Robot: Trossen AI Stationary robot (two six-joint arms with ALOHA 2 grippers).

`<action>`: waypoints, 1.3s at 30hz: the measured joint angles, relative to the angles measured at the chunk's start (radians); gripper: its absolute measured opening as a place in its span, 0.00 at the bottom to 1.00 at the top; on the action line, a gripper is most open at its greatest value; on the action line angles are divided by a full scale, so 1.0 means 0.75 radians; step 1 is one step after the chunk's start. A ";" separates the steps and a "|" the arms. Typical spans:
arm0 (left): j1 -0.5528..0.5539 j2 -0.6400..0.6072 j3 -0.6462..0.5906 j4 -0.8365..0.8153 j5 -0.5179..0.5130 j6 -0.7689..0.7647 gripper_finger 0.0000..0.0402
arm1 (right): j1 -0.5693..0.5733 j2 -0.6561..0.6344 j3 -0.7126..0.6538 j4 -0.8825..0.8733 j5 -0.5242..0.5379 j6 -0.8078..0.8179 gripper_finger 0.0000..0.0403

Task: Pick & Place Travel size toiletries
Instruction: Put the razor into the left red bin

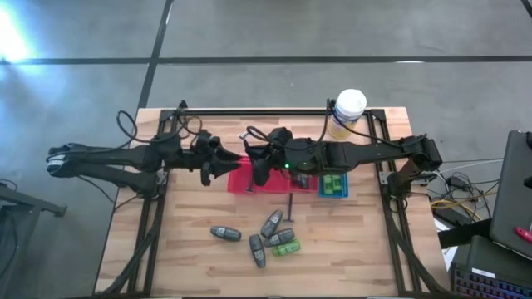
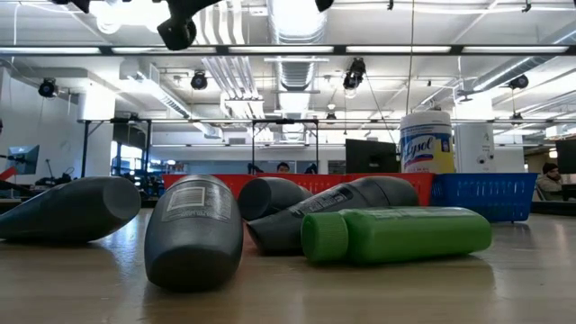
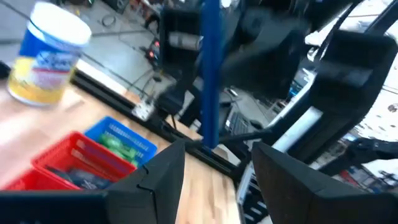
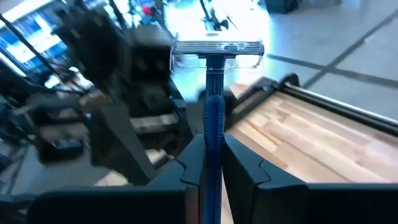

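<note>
Hovering over the red basket [image 1: 241,178] from above, the right gripper [image 1: 253,143] faces the left gripper [image 1: 223,158]; grey bottles [image 2: 193,229] are seen low on the table — the left fingers [image 3: 158,180] partly open, the right gripper [image 4: 210,163] clamped on a blue razor [image 4: 214,81].

High view looks straight down; low view level, near bottles; both share red basket [image 1: 242,180].
</note>
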 joint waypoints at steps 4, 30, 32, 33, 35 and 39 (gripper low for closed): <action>0.000 0.039 -0.002 0.007 -0.008 -0.012 0.48 | 0.002 -0.001 0.000 0.079 -0.017 -0.038 0.08; 0.002 0.050 0.000 0.271 -0.020 0.085 0.48 | 0.003 0.014 -0.002 0.240 -0.043 0.024 0.08; 0.002 0.057 0.000 0.293 -0.010 0.084 0.48 | 0.002 0.023 -0.003 0.249 -0.041 0.039 0.08; 0.002 0.059 0.001 0.297 -0.010 0.083 0.48 | 0.002 0.024 -0.003 0.248 -0.041 0.040 0.08; 0.002 0.065 0.001 0.306 -0.007 0.083 0.48 | 0.002 0.029 -0.003 0.248 -0.042 0.040 0.08; 0.002 0.070 0.001 0.305 0.004 0.083 0.48 | 0.003 0.028 -0.003 0.265 -0.041 0.041 0.08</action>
